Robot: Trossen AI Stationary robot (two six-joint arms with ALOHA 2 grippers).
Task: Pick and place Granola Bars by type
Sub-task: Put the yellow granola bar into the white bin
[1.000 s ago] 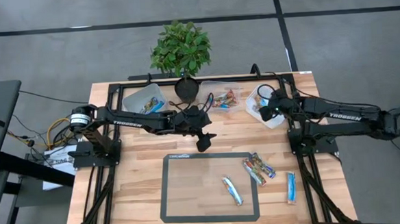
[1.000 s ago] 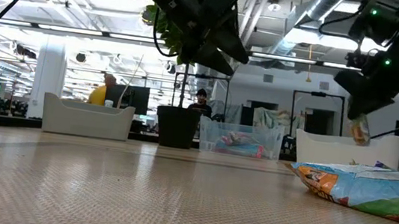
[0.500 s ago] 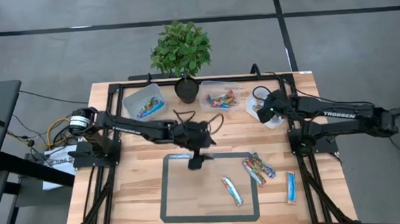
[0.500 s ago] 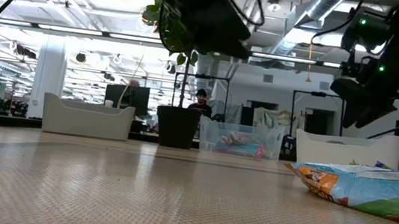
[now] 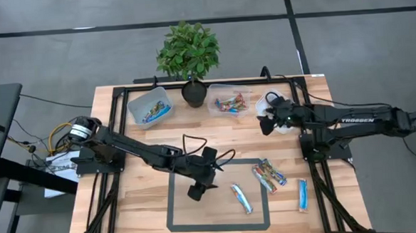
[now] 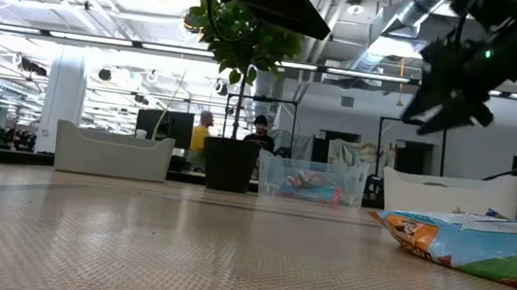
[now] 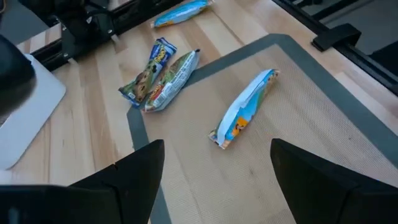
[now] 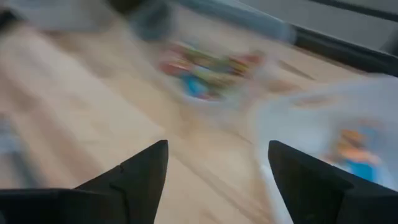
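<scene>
Blue-and-white wrapping marked the bar (image 7: 244,109) lying on the grey mat (image 5: 191,210), ahead of my left hand (image 5: 195,192), whose fingers stood apart and empty. Two multicoloured bars (image 7: 158,78) lay touching across the mat's edge. My right hand (image 5: 265,123), fingers spread and empty, hung beside the right tub (image 5: 271,99) over the counter (image 5: 142,227).

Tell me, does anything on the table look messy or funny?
A little. Four granola bars lie loose: one on the grey mat, a side-by-side pair on its right edge, and a blue one on bare wood. Nothing looks spilled or broken.
</scene>
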